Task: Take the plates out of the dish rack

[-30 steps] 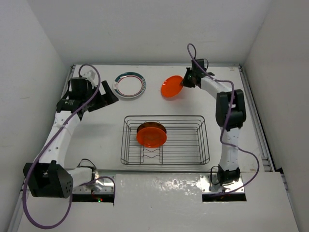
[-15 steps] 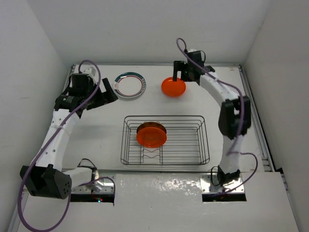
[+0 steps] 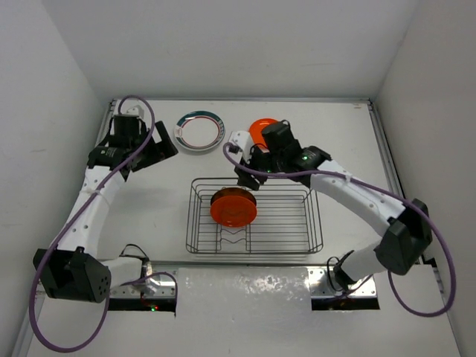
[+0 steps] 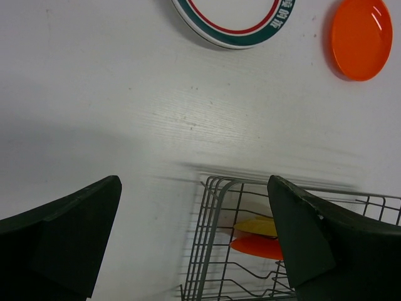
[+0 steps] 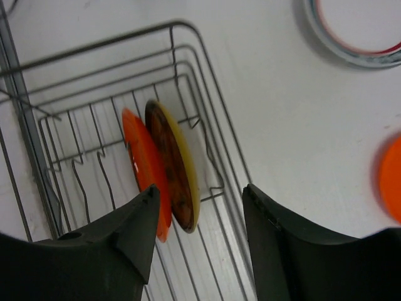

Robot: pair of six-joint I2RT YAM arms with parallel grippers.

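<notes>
Setting: white tabletop (image 3: 149, 216) enclosed by plain white walls, shown from overhead and from both wrist cameras.
Dish rack: rectangular dark grey wire basket (image 3: 297, 223) with a zigzag divider row along its middle; it sits on the near half of the table, between the two arm bases.
Plates in the rack: a bright orange round plate (image 5: 143, 169) stands on edge in the dividers, left of the rack's centre. A yellow-rimmed plate with a dark brown printed face (image 5: 178, 169) stands just behind it on the rack's far side; whether the two touch cannot be told.
Plates outside the rack: a white round plate with a teal ring rim (image 3: 199, 132) lies flat beyond the rack's far-left corner. A second plain orange plate (image 4: 361, 37) lies flat beyond the rack's far edge, partly hidden by the right arm in the overhead view.
Left gripper (image 4: 194, 188): held above the table beyond the rack's far-left corner; jaws spread wide, nothing between them.
Right gripper (image 5: 200, 207): above the rack's far edge, directed at the two standing plates; jaws apart and empty, clear of both plates.
</notes>
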